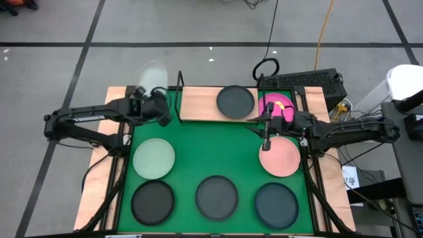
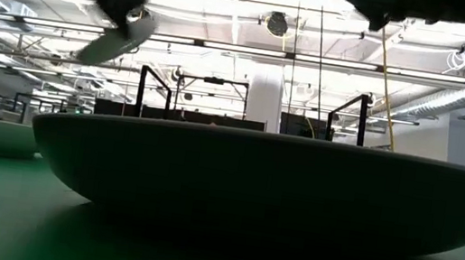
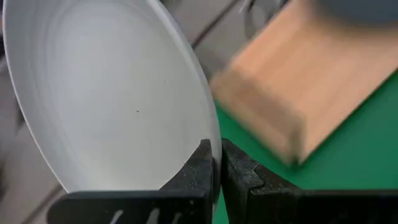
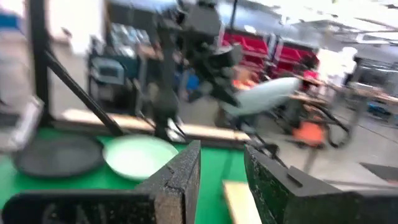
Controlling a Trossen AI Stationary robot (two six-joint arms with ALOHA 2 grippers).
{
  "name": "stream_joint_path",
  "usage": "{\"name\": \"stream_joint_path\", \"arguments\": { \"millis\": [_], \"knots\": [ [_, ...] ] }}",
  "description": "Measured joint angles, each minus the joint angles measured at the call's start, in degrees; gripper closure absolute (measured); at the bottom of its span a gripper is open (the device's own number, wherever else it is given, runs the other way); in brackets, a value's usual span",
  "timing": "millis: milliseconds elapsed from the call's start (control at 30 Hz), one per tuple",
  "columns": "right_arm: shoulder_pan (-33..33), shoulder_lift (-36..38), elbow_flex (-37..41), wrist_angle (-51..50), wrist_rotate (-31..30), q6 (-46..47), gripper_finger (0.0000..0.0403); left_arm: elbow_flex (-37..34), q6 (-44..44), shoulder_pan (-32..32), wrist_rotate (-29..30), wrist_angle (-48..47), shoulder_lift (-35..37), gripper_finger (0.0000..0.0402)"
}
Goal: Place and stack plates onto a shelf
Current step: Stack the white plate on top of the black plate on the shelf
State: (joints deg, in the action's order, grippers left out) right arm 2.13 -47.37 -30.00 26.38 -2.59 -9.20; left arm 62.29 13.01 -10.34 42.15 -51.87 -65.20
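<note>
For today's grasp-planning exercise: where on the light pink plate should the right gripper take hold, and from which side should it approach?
Grip the thin rim of the light pink plate, coming down from above on the edge nearest the right gripper. The plate lies flat on the green mat, so only its raised rim offers the fingers a hold, one inside and one outside. That gripper hangs open near it.

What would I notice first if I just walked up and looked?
The left tool holds a pale plate up in the air, past the far left corner of the green mat. Next, the bright magenta plate at the far right, with the right tool open above the pink plate.
</note>
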Motion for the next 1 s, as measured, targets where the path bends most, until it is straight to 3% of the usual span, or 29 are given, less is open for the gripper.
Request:
{"name": "stream_joint_path", "arguments": {
  "millis": [100, 267, 567, 767, 1000],
  "knots": [
    [-0.02, 2.54, -0.05, 1.54, 4.25, 0.49, 0.0298, 4.30, -13.22, 1.53, -2.16, 11.95, -2.95, 0.0389],
    [0.00, 7.98, -0.04, -1.90, 4.13, 0.53, 0.0298, 10.60, -27.25, 1.98, -8.65, 23.53, -11.76, 0.0389],
    [0.00, 12.79, -0.04, -6.46, 4.18, 1.03, 0.0298, 16.63, -40.62, 1.16, -16.70, 34.00, -30.90, 0.0389],
    [0.00, 13.31, -0.04, -6.57, 4.18, 0.94, 0.0298, 20.06, -44.93, -1.17, -23.01, 42.02, -40.95, 0.0389],
    [0.00, 13.31, -0.02, -6.57, 4.18, 0.54, 0.0298, 23.43, -47.04, -2.73, -23.68, 41.44, -48.25, 0.0367]
  ]
}}
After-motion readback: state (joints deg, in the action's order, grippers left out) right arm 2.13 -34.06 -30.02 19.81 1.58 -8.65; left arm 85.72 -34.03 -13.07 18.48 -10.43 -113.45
